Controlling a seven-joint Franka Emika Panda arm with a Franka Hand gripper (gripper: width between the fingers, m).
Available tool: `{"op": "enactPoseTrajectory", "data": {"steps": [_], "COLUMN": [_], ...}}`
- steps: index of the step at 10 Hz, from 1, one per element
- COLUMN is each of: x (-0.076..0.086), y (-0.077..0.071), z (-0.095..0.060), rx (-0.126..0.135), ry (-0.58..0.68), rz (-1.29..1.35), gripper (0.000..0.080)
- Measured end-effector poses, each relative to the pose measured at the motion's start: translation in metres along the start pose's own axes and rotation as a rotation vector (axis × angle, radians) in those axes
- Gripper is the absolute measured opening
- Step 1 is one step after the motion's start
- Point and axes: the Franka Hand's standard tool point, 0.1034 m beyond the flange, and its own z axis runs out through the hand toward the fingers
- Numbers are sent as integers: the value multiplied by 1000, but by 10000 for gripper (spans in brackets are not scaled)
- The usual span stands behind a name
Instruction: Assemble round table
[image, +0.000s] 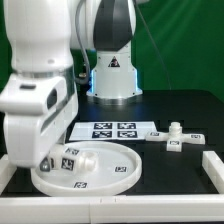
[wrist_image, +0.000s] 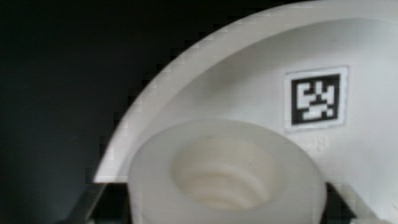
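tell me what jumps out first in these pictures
The big white robot arm fills the exterior view's left, its gripper down at the tagged post on the large round disc at the front. Behind the disc lies the marker board, and the cross piece sits towards the exterior view's right.

The round disc (image: 105, 155) is white with black-and-white square tags. The post (wrist_image: 222, 175) by the disc is white. The cross piece (image: 176, 140) near the disc is white too. Under the disc, the table (image: 165, 185) is black.
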Motion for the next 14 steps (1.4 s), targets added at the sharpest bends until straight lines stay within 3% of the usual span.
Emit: {"op": "enactPoseTrajectory", "data": {"steps": [2,4,5,9,12,14], "x": [-2,0,-2,-3,-14,-31], "y": [-14,-35,-44,-44,-73,-87], "z": [-25,-36,-33,-32,-29,-26], "rx": [-11,-5,-6,0,27,77], "ry": [-2,-4,0,-4,6,50], "rz": [-61,-109,-110,-195,-657,-743], "gripper": [405,406,406,407,407,407]}}
